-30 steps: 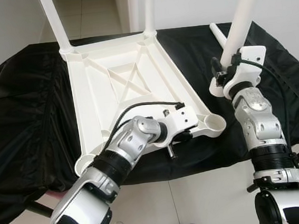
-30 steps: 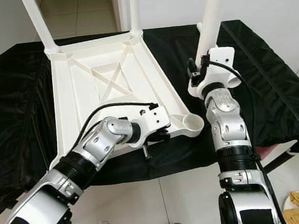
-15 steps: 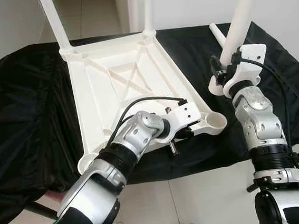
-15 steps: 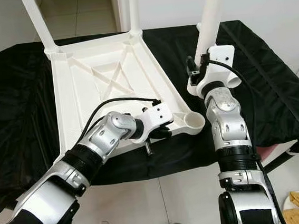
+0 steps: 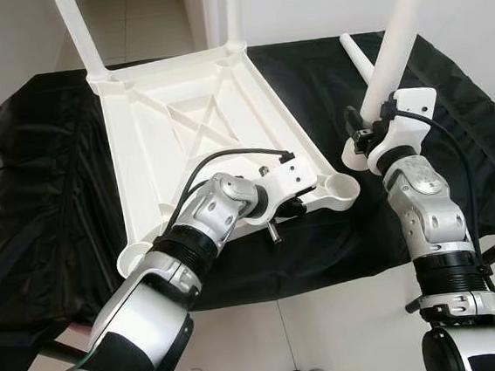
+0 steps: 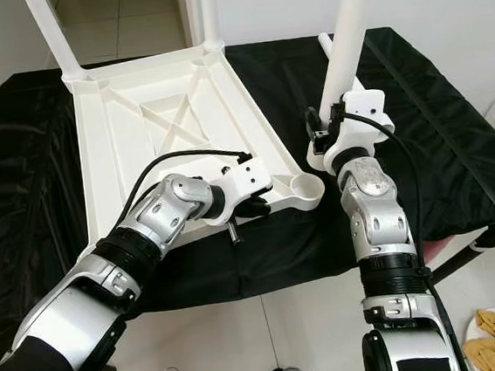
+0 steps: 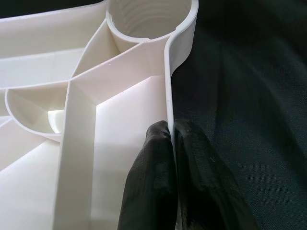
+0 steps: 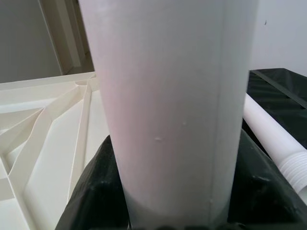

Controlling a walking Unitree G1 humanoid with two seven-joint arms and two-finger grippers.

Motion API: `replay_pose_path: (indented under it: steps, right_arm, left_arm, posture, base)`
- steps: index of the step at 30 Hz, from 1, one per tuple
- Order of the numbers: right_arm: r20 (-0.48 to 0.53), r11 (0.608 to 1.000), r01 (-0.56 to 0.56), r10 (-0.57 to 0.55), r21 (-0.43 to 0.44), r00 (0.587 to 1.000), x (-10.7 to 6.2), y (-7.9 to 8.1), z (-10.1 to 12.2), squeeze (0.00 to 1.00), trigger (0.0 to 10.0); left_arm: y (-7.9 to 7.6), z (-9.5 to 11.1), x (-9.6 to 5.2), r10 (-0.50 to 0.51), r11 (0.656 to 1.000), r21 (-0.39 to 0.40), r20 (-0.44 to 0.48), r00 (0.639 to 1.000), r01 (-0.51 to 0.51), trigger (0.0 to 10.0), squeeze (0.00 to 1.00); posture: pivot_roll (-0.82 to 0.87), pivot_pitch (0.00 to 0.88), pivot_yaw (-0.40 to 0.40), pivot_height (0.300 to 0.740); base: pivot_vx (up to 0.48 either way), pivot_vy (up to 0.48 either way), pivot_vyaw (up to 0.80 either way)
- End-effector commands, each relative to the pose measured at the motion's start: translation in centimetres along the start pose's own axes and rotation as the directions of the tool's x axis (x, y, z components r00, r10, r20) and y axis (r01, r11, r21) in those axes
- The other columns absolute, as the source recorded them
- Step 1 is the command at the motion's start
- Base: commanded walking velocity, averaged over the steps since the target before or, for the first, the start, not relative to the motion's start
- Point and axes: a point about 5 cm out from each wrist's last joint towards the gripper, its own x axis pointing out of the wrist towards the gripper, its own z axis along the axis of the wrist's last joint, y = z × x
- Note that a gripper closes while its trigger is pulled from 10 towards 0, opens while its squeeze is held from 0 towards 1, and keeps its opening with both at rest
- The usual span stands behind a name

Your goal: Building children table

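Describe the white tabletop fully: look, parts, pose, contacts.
The tabletop is white moulded plastic, lying upside down on a black cloth, ribs and a cross brace facing up. Two legs stand in its far corner sockets; the near right socket, threaded inside, is empty. The left gripper pinches its near edge rim. The right gripper holds another leg upright beside it, apart from it.

Bright, even daylight; sharp pics (wrist close-ups slightly soft), no glare.
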Motion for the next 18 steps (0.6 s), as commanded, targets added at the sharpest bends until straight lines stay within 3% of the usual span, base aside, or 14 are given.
replay_pose_path:
  steps: [1,11,18]
  right_arm:
    - [0.011,1.000,-0.024,0.024,0.013,1.000,-0.1,0.4,0.3,0.00,10.0]
    - [0.012,0.986,-0.127,0.126,0.107,0.992,-1.4,1.7,-0.9,0.00,10.0]
    - [-0.024,0.987,-0.127,0.130,0.102,0.991,-2.1,2.0,-2.0,0.00,10.0]
  left_arm:
    - [0.7,-1.5,-0.1,0.142,0.990,0.010,-0.076,0.987,-0.141,10.0,0.00]
    - [0.2,-0.8,0.2,0.105,0.994,0.037,-0.046,0.993,-0.104,10.0,0.00]
    - [0.2,-0.5,0.1,0.099,0.994,0.047,-0.038,0.994,-0.097,10.0,0.00]
  posture:
    - [-0.01,0.062,0.012,0.740]
    - [0.00,0.054,0.006,0.740]
    - [-0.01,0.053,0.010,0.740]
  base:
    - [0.000,0.000,0.00]
    - [0.000,0.000,0.00]
    - [0.000,0.000,0.00]
